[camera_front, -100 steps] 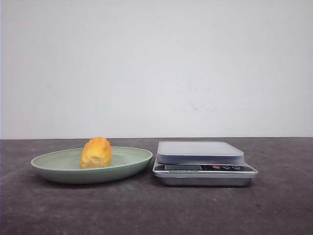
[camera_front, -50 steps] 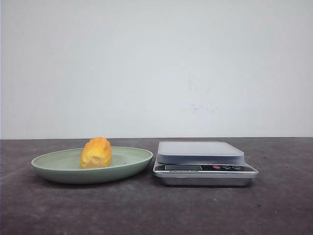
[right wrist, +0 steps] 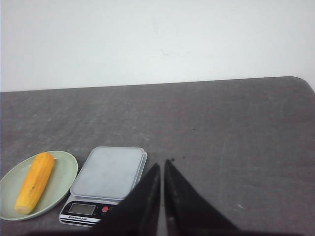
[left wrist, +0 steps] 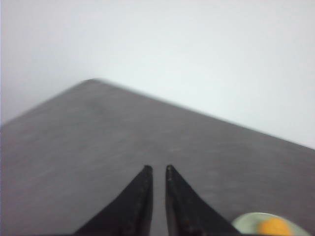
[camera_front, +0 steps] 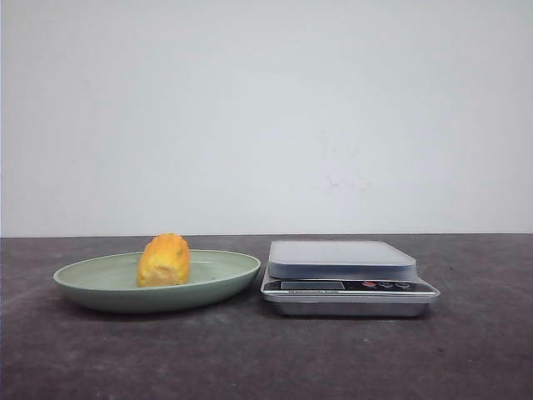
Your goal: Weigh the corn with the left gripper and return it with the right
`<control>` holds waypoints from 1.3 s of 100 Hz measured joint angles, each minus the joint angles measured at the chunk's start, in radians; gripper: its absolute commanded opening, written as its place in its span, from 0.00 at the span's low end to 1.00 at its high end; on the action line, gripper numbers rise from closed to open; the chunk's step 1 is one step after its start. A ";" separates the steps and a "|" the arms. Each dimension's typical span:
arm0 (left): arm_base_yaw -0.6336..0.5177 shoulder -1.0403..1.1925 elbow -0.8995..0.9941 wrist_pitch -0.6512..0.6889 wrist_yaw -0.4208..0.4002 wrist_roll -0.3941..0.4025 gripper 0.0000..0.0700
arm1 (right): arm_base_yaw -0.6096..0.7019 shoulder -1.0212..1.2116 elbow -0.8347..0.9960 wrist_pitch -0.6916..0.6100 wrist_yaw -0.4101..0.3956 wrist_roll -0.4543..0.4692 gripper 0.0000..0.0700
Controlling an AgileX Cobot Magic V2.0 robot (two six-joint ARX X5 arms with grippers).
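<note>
Pale-green plate (camera_front: 92, 283) on your left holds the corn (camera_front: 164, 260), lying untouched beside the silver kitchen scale (camera_front: 350, 279) on the dark table (camera_front: 266, 358). Your left gripper (left wrist: 157, 169) and right gripper (right wrist: 162, 163) both hover with fingers nearly pressed together, pinching nothing.

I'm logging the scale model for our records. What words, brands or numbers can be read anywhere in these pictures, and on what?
Only "Electronic Scale" can be read, on the kitchen scale in the right wrist view.
Silver kitchen scale: a strip of print runs along its front panel in the front view, too small to read.
Scale display: no digits can be made out.
Pale green oval plate and yellow-orange corn cob: no markings.
</note>
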 measured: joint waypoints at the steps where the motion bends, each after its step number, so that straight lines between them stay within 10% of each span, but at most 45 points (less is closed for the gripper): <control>1: 0.004 -0.002 -0.016 0.021 0.018 0.004 0.00 | 0.000 0.000 0.000 0.000 0.000 0.000 0.01; 29: 0.088 -0.034 -0.427 0.409 0.288 0.052 0.00 | 0.000 0.000 0.000 0.000 0.000 0.000 0.01; 130: 0.101 -0.143 -0.660 0.462 0.312 0.134 0.00 | 0.000 0.000 0.000 0.000 0.000 0.000 0.01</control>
